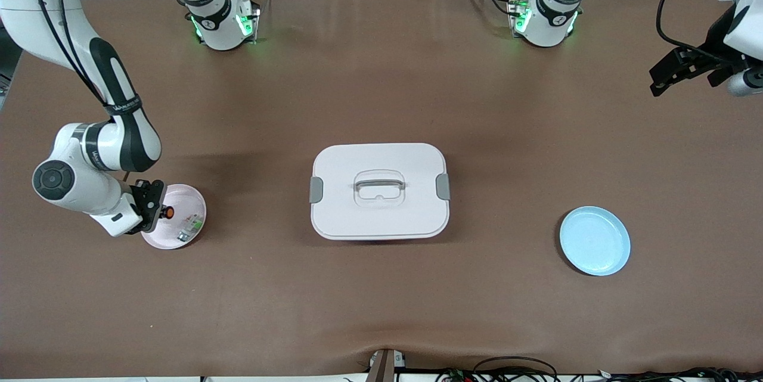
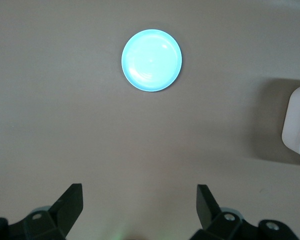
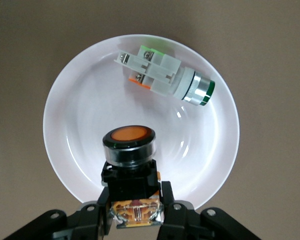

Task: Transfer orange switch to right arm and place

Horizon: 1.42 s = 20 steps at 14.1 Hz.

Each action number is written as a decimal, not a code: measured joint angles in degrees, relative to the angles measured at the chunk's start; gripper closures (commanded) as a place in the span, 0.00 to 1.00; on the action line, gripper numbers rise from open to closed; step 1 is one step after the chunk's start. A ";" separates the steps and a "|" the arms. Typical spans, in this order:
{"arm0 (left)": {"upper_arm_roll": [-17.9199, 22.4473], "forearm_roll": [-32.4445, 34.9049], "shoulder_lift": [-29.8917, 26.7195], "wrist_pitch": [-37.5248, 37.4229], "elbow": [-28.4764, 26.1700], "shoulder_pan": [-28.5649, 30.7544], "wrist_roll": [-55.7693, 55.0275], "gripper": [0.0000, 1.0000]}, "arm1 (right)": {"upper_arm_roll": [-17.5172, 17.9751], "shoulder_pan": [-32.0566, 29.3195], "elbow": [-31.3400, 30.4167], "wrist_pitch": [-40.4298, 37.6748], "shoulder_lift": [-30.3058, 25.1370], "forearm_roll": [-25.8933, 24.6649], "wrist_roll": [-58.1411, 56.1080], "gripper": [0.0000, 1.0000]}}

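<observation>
Orange switch (image 3: 129, 167) sits clamped between our right gripper (image 3: 135, 210) fingers by its contact-block end, over the pink plate (image 3: 85, 90). Its long axis runs out sideways from the fingertips, orange button end tilted up. A white-and-green switch (image 3: 165, 80) lies in the plate ahead of the button. Left gripper (image 2: 140, 210) waits spread and empty, well apart, over bare table near the blue plate (image 2: 151, 60).

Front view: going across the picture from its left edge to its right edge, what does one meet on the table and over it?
right gripper shut on the orange switch over the pink plate → white lidded box → blue plate → left gripper, open over bare table.
</observation>
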 measured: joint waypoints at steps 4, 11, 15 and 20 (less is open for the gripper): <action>-0.01 -0.07 0.00 0.00 0.00 -0.17 0.00 0.00 | -0.05 0.00 -0.23 0.23 0.51 -0.02 0.00 1.00; 0.53 -0.08 -0.01 0.00 0.03 -0.30 0.25 0.00 | -0.26 -0.03 -0.45 3.13 2.24 -0.04 0.00 1.00; 0.97 -0.08 -0.02 0.00 0.03 0.89 1.92 0.00 | -0.27 -0.03 -0.44 3.73 2.80 -0.05 0.01 0.98; 0.77 -0.08 -0.74 -0.03 0.05 0.73 2.00 0.00 | -0.32 -0.06 -0.40 3.71 3.09 -0.05 0.01 0.43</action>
